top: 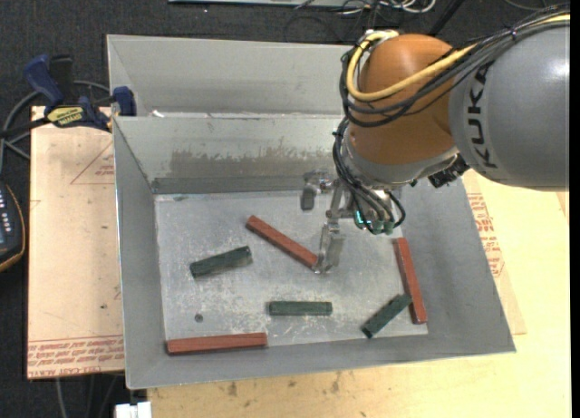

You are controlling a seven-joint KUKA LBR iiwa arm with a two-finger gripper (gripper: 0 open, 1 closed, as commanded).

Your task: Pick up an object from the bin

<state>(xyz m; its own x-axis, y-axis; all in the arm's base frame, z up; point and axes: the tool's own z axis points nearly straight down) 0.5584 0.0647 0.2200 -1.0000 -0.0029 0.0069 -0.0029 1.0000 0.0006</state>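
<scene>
- The grey metal bin [236,144] holds six short bars lying flat and singly on its floor.
- The arm [535,99] comes in from the right. Its orange wrist cover [403,99] hangs over the right-centre part of the bin.
- The end effector [326,256] points down near the middle of the floor, its tip at the lower-right end of the slanting red-brown bar [281,240]. I cannot tell how far open it is, or whether it grips that bar.
- The slanting red-brown bar lies near the bin's middle. Its long axis runs from upper left to lower right, and most of its length stretches up and left from the end effector.
- The right red-brown bar [410,280] lies nearly straight up the view beside the right wall, apart from the end effector.
- The front red-brown bar [217,344] lies along the near wall at the left.
- The middle green bar [299,308] lies level, near and below the end effector, apart from the slanting bar.
- The left green bar [220,262] is slightly tilted, left of the slanting bar.
- The right green bar [385,315] slants beside the right red-brown bar's lower end.
</scene>
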